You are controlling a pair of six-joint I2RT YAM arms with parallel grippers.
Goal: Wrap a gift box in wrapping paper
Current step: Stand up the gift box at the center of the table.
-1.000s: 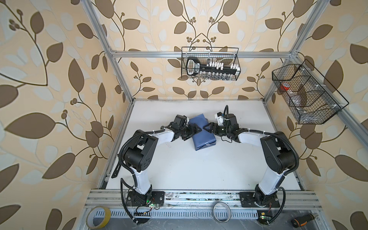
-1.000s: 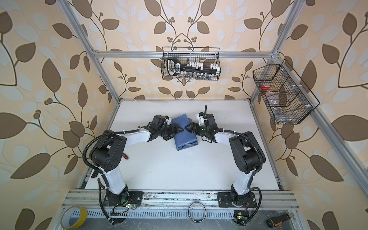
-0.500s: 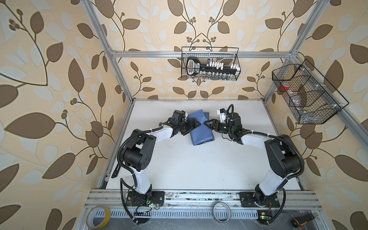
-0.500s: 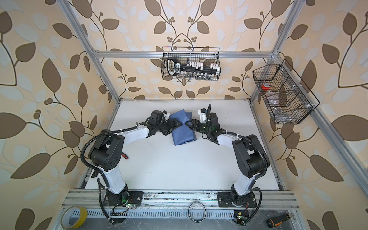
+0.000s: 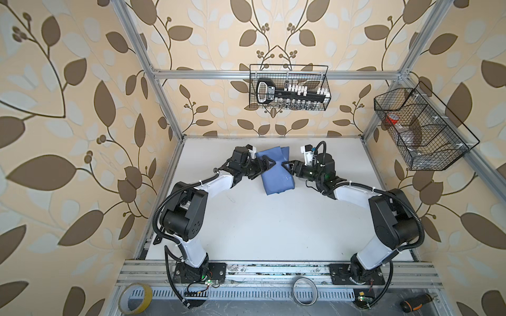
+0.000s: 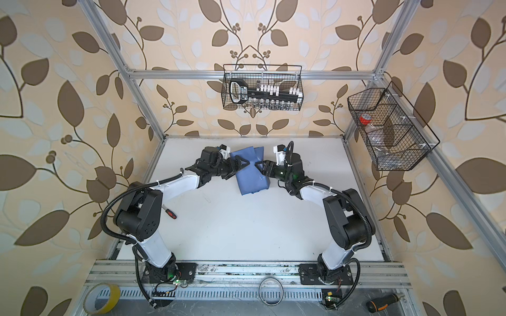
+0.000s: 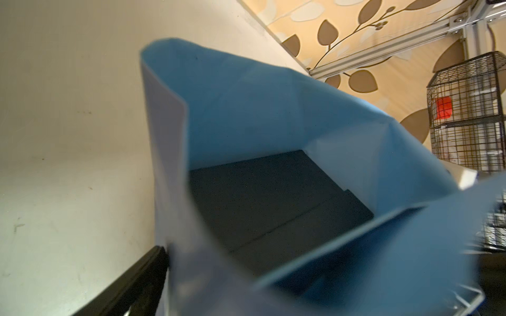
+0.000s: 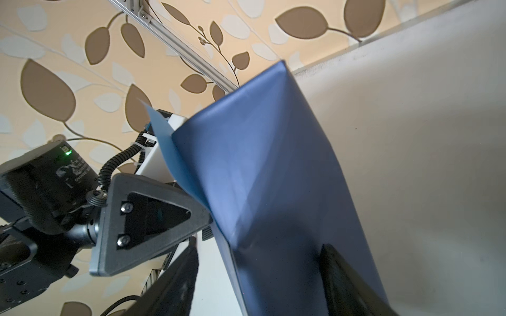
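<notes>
Left claw [image 5: 267, 167], jaws spread wide, sits at the open end of the wrapping paper [image 5: 276, 175], which is folded into a sleeve. Right claw [image 5: 289, 167] straddles the sleeve's opposite side, jaws apart, not clamped. Since a second ago both arms have risen, and the sleeve has moved with them. Inside the sleeve lies the black gift box [image 7: 268, 202]. A rear wire basket [image 5: 290, 65] holds a black tool rack [image 5: 290, 94]. A side basket [image 5: 438, 158] holds a red-capped item [image 6: 365, 119].

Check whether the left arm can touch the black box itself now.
Probably yes: the paper stands open toward the left pincer, and the box shows bare inside, nothing across the opening.
</notes>
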